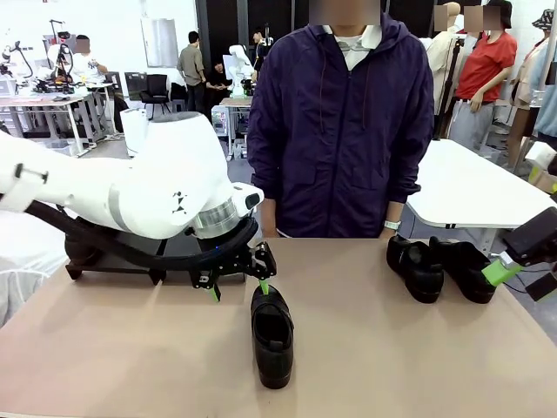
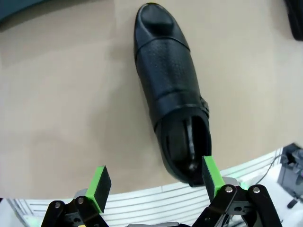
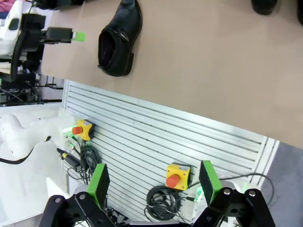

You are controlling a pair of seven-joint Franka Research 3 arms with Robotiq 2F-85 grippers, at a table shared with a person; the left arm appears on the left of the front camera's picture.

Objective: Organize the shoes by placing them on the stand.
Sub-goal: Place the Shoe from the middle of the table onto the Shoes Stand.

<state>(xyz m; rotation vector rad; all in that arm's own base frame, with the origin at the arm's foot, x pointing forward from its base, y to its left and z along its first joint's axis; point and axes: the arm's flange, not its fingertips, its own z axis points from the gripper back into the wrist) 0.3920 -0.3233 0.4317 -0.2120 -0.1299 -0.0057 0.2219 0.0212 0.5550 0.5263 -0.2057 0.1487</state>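
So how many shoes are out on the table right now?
3. One shoe lies mid-table by the left gripper; two shoes sit side by side at the far right, near the person. The left arm may hide another.

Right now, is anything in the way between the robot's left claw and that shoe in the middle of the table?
Nothing visible. The open left gripper hangs right at the heel end of the middle shoe, with just bare tabletop around them. The other two shoes sit off to the right, near the person.
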